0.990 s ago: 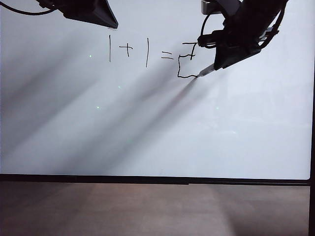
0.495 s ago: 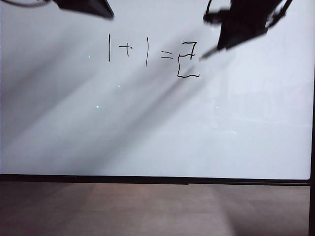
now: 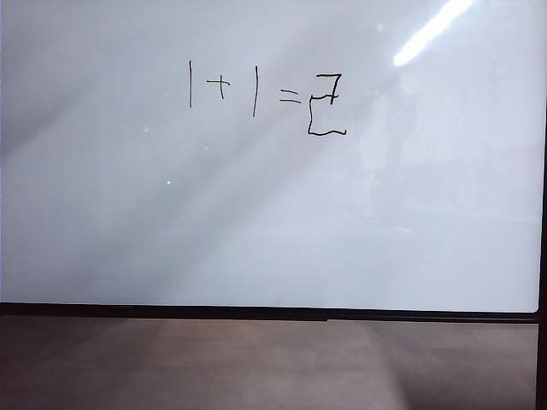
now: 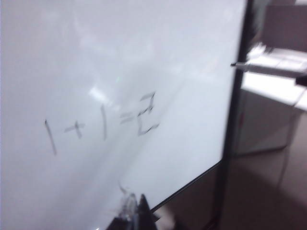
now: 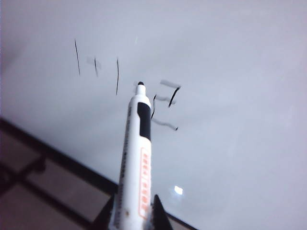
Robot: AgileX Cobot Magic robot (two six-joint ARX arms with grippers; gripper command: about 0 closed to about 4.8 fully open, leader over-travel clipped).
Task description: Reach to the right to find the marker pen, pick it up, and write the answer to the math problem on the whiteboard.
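The whiteboard [image 3: 273,222] fills the exterior view, and neither gripper shows there. The math problem [image 3: 222,87] is written near its top in thin strokes, with the boxy answer [image 3: 326,104] just right of the equals sign. In the right wrist view my right gripper [image 5: 132,211] is shut on the white marker pen [image 5: 136,158]. The pen's black tip is held off the board, pointing toward the answer [image 5: 165,108]. My left gripper [image 4: 136,201] hangs over the board's lower part, its tips together with nothing between them. The writing [image 4: 76,129] lies well beyond it.
A brown wooden surface [image 3: 273,363] runs below the board's black bottom edge [image 3: 273,312]. In the left wrist view, pale furniture [image 4: 273,86] stands past the board's side edge, and the marker pen [image 4: 264,70] shows in front of it.
Both arms have pulled back out of the exterior view. The marker has lifted away from the end of the answer's bottom stroke. The writing is unchanged.
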